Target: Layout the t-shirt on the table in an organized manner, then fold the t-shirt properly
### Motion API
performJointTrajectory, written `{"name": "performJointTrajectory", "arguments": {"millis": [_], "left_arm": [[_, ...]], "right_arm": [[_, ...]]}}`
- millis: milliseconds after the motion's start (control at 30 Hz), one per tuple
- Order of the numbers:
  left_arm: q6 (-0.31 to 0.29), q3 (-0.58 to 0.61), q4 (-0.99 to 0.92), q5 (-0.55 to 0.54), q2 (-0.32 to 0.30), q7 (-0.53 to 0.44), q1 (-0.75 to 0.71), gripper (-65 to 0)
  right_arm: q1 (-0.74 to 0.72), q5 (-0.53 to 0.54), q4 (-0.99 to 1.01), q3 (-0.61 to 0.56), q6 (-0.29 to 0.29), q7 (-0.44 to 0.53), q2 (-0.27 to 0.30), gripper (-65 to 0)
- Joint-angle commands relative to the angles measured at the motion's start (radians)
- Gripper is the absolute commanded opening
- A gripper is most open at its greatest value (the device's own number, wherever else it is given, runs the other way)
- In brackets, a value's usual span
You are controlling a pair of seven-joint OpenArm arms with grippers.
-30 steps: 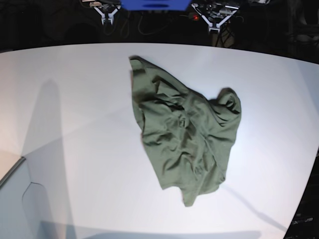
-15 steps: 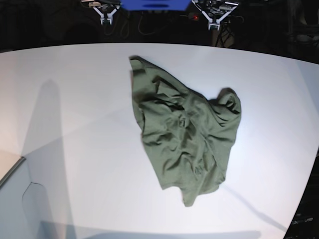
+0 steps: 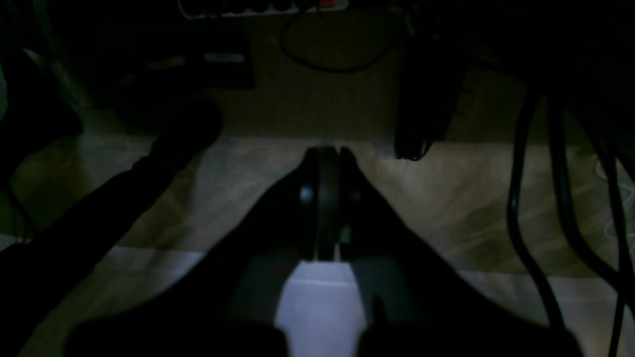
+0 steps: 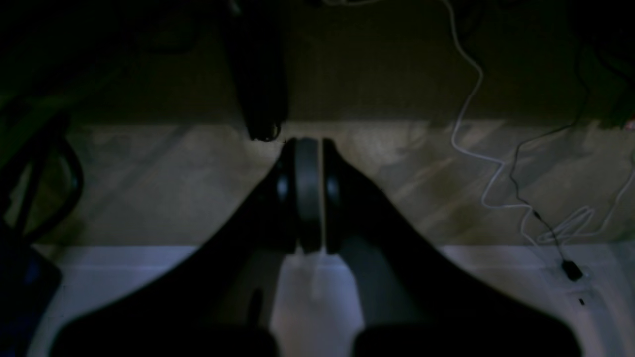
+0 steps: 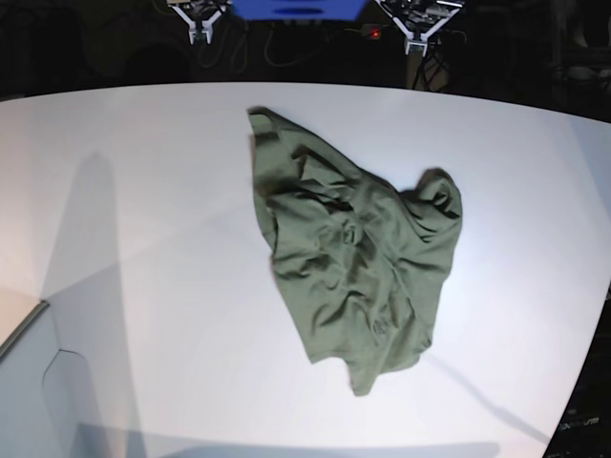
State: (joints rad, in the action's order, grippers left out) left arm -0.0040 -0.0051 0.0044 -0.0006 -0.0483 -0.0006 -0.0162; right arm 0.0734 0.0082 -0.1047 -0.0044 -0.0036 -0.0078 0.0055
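Note:
The olive-green t-shirt [image 5: 351, 252] lies crumpled in a loose heap on the white table [image 5: 143, 239], a little right of centre, running from the far middle toward the near right. Its collar and sleeves cannot be told apart. My left gripper [image 5: 416, 43] and right gripper [image 5: 200, 36] hang at the far edge, well behind the shirt. In the left wrist view the left gripper [image 3: 325, 151] is shut and empty over the floor. In the right wrist view the right gripper [image 4: 307, 144] is shut and empty too. Neither wrist view shows the shirt.
The table's curved far edge [image 5: 305, 86] borders a dark area with cables and a blue block [image 5: 296, 8]. A white cable [image 4: 476, 124] and black cables [image 3: 545, 198] lie on the floor beyond the table. A grey panel edge [image 5: 24, 329] sits at the near left.
Both grippers have barely moved at the top edge of the base view. The t-shirt has not moved.

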Motion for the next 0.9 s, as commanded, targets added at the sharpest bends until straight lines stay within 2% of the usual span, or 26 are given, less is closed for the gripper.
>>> {"name": "performJointTrajectory", "arguments": {"millis": [0, 633, 867], "left_arm": [[0.0, 0.0, 0.001, 0.001, -0.003, 0.0, -0.001, -64.9], [0.0, 0.0, 0.001, 0.001, -0.003, -0.002, -0.026, -64.9], [0.0, 0.0, 0.001, 0.001, -0.023, -0.002, -0.028, -64.9]], "right_arm": [[0.004, 0.002, 0.0, -0.001, 0.014, -0.002, 0.001, -65.0], [0.006, 0.0, 0.001, -0.001, 0.014, -0.002, 0.001, -65.0], [0.007, 0.0, 0.001, -0.001, 0.014, -0.002, 0.001, -65.0]]}}
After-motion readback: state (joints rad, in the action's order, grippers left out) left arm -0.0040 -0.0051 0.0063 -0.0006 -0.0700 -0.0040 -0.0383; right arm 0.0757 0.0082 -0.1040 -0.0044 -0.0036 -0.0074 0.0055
